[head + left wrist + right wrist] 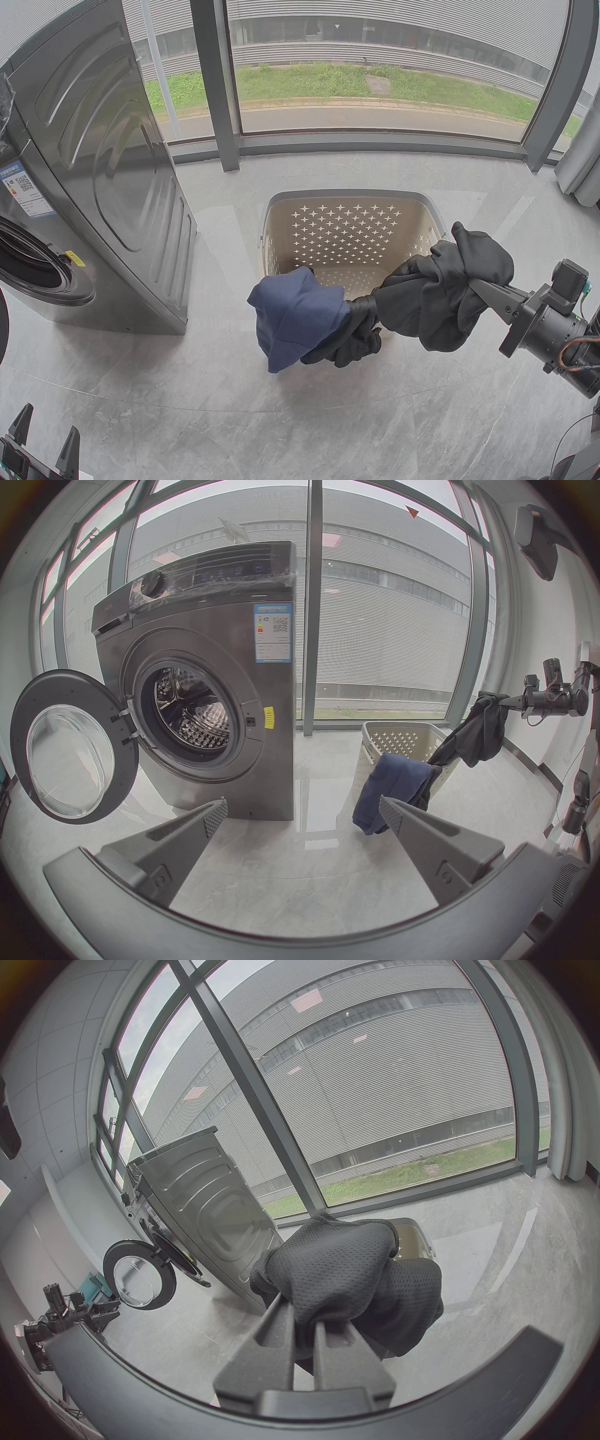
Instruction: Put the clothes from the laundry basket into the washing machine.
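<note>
Washing machine (112, 156) door (72, 745) open, left of laundry basket (350, 195); R gripper (305, 1325) clenched on black clothes (437, 300), blue garment (294, 315) dangling by near rim; L gripper (300, 805) released.

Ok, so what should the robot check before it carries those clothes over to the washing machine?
1. Grip: the right end effector is shut on the black clothes: ok.
2. The blue garment hangs off the black clothes and is not gripped itself. Will it stay on: cannot tell.
3. The washing machine door is swung open and nothing blocks the drum: ok.
4. The left end effector is open, empty, low and away from the clothes: ok.
5. Is the laundry basket emptied: cannot tell, the hanging clothes hide its near part.
</note>
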Tool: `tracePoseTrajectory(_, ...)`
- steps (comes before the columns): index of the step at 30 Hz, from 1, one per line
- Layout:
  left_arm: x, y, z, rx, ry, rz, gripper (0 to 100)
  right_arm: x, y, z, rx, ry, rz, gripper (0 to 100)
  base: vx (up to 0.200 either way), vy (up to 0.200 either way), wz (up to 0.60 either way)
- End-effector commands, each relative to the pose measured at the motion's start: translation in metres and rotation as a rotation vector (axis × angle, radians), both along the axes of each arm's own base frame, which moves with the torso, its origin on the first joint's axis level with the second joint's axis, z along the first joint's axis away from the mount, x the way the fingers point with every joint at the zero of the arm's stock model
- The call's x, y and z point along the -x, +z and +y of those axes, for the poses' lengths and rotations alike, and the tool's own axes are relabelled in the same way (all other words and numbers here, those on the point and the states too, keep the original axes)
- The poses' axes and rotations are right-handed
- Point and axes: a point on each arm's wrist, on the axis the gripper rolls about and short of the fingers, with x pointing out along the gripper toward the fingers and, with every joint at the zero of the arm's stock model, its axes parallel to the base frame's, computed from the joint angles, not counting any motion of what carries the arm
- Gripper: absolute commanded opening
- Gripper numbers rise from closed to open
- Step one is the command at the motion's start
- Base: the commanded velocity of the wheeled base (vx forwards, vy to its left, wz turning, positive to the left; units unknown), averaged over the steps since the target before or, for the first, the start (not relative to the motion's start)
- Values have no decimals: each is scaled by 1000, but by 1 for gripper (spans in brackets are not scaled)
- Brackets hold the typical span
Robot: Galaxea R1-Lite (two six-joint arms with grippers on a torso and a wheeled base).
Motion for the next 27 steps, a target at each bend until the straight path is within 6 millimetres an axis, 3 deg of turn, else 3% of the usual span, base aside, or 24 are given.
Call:
tracePoseTrajectory(1, 0, -5, 0, 0, -1, 4, 100, -3, -5, 2, 15, 1, 20, 0, 0, 200, 0)
tracePoseTrajectory(22, 0, -5, 0, 0, -1, 4, 100, -4, -7, 3, 22, -13, 30, 0, 0, 200, 0)
tracePoseTrajectory(27, 0, -5, 0, 0, -1, 4, 100, -4, -7, 3, 23, -13, 31, 0, 0, 0, 0)
